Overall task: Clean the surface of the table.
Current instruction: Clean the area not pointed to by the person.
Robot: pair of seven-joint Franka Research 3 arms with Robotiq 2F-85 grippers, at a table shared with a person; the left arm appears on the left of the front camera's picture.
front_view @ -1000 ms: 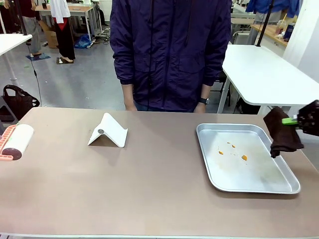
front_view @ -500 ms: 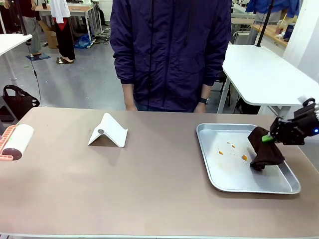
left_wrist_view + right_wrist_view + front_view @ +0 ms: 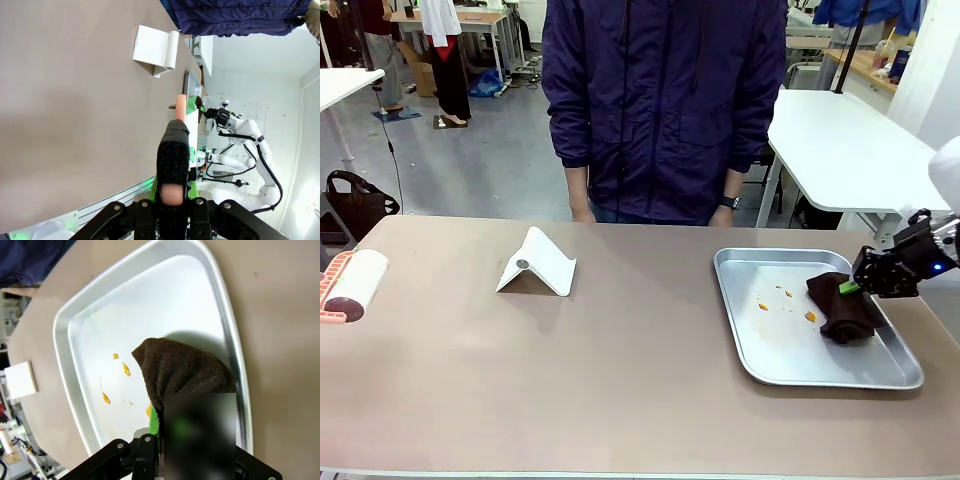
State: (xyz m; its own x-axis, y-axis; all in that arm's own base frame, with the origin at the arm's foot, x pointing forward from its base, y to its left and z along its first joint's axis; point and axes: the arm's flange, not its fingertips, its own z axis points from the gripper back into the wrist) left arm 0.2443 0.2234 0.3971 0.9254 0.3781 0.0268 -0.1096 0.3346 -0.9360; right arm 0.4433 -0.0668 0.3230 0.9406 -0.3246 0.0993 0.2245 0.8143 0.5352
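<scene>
Behind the desk [image 3: 620,400] stands one person [image 3: 660,100] at 12 o'clock, hands down, with two white-topped tables further back. A second ago the right pincer [image 3: 852,287] hung beyond the desk's 3 o'clock edge with the brown cloth [image 3: 838,308] dangling in the air. Half a second ago it was over the tray [image 3: 740,262]. Now it has come down, and the cloth lies bunched on the tray floor at the tray's 3 o'clock side, just beside the nearest orange bit [image 3: 810,316]. The right pincer stays clenched on the cloth's upper fold. I judge that wiping is about to begin, in the tray rather than on the tan desk top, which spreads across the whole lower frame and looks free of spills

The left pincer [image 3: 181,125] is clenched on a slim peach-coloured rod [image 3: 172,192]; I cannot tell what the rod belongs to

Counted:
- one desk
- one silver tray, at 3 o'clock on the desk
- one brown cloth
- at least four orange bits in the tray, towards its centre
- one white folded stand [image 3: 538,263], at 10 o'clock
- one lint roller [image 3: 355,283], at the 9 o'clock edge
- two pincers, both clenched
</scene>
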